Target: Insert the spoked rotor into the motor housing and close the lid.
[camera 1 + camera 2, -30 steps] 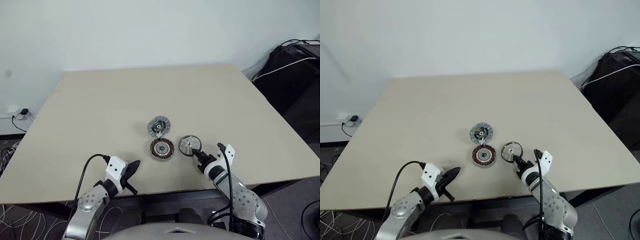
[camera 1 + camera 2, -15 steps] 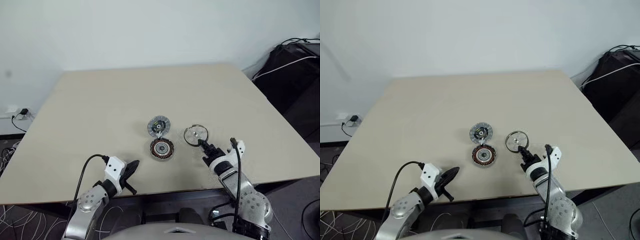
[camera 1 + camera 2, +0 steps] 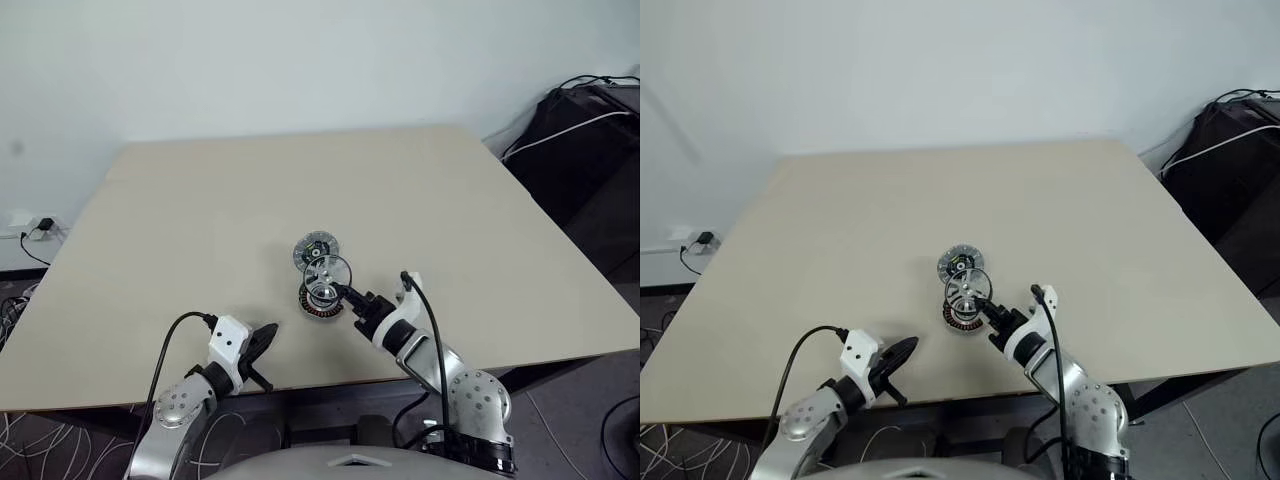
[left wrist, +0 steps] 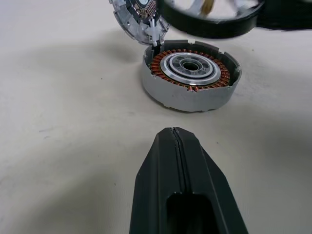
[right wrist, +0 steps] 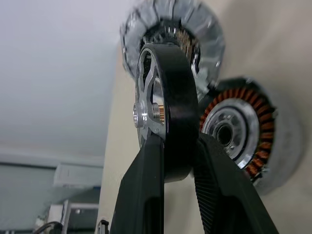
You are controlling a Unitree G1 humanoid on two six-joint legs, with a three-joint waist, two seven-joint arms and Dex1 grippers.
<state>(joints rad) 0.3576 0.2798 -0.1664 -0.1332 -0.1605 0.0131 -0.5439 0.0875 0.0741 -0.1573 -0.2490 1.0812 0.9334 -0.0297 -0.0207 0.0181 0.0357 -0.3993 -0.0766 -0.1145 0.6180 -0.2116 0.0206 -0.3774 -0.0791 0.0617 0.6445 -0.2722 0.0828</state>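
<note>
On your left, the left gripper [image 3: 262, 345] rests near the front edge of the table [image 3: 200, 220], with its two black fingers [image 4: 178, 161] pressed fully together and holding nothing. It points toward the motor housing [image 3: 320, 297], which lies flat on the table ahead of it, well apart from the fingertips. In the left wrist view you see the copper windings of the housing around its pale centre.

Just behind the housing lies the lid [image 3: 314, 249], with its speckled grey face and dark centre upward; it touches or almost touches the housing rim.

To the right, the right gripper [image 3: 343, 294] has its fingers narrow and clamped on the dark rim of the spoked rotor [image 3: 327, 271]. The rotor is in the air, held roughly level, directly above the housing and the lid.
</note>
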